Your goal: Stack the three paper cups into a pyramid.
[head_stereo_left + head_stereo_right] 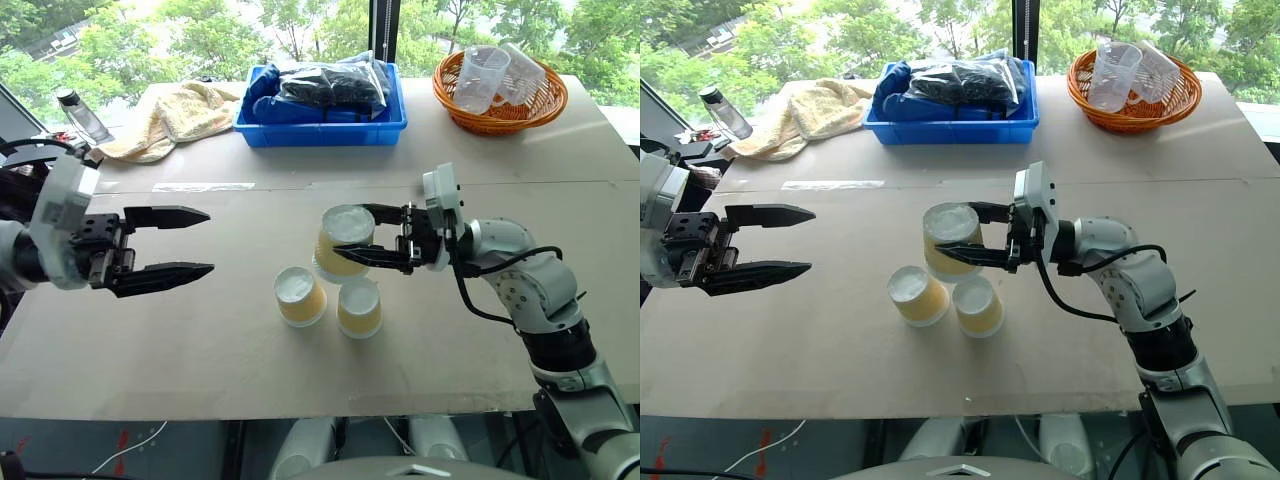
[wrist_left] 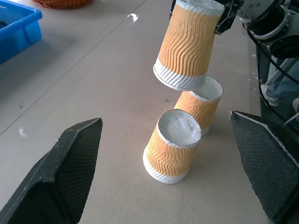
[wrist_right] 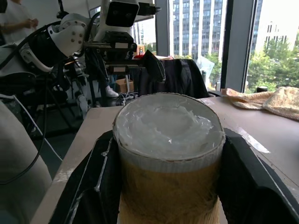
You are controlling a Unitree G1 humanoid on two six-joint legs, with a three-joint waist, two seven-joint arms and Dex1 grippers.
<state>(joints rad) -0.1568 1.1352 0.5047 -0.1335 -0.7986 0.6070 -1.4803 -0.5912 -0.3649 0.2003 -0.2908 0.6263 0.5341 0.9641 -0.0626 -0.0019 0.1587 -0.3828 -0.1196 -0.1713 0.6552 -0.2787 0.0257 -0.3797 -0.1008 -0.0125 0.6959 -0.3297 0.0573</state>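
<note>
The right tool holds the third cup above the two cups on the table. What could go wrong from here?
1. The held cup hangs level in the right tool; set down tilted, it may slide off.
2. The two base cups stand upside down, close together; a low approach could knock them apart.
3. The open left tool waits beside them and could bump them if it swings in.

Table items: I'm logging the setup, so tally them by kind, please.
Paper cups: 3
Clear measuring cups: 2
Orange basket: 1
Blue bin: 1
Towel: 1
Bottle: 1
Total: 9
</note>
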